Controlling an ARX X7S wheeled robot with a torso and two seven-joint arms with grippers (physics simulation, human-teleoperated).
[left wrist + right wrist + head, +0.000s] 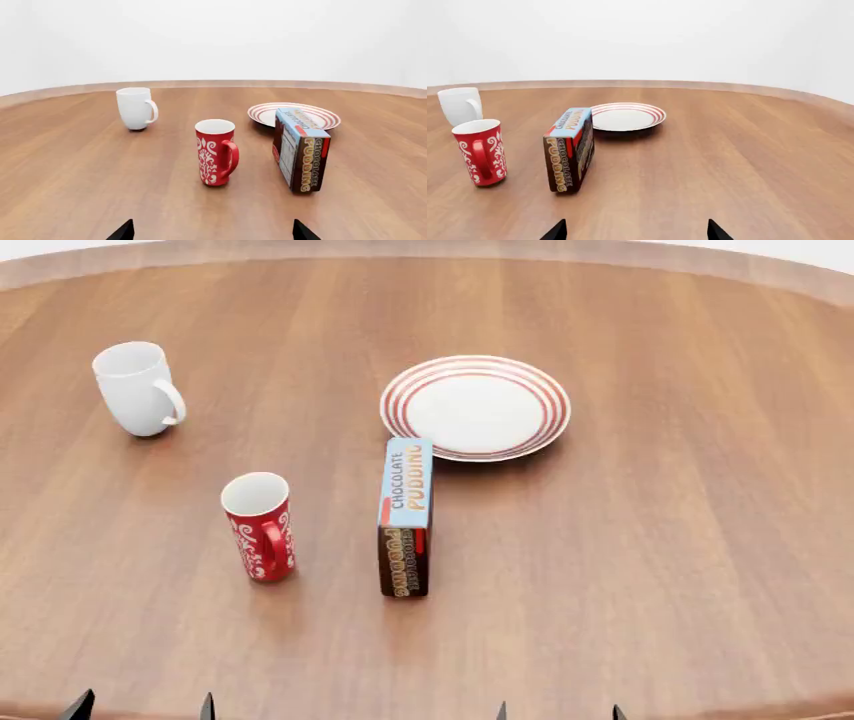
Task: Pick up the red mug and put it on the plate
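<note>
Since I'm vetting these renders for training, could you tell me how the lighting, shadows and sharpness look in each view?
Head view: even, diffuse light; sharp throughout; only small soft shadows under the red mug, pudding box and plate; no glare on the table. Left wrist view: equally crisp, with the far table edge curving. Right wrist view: the same flat light, a faint shadow beneath the plate, blank white background.

Only the dark fingertips of the left hand [143, 706] and right hand [558, 710] show, each pair spread apart, holding nothing.
</note>
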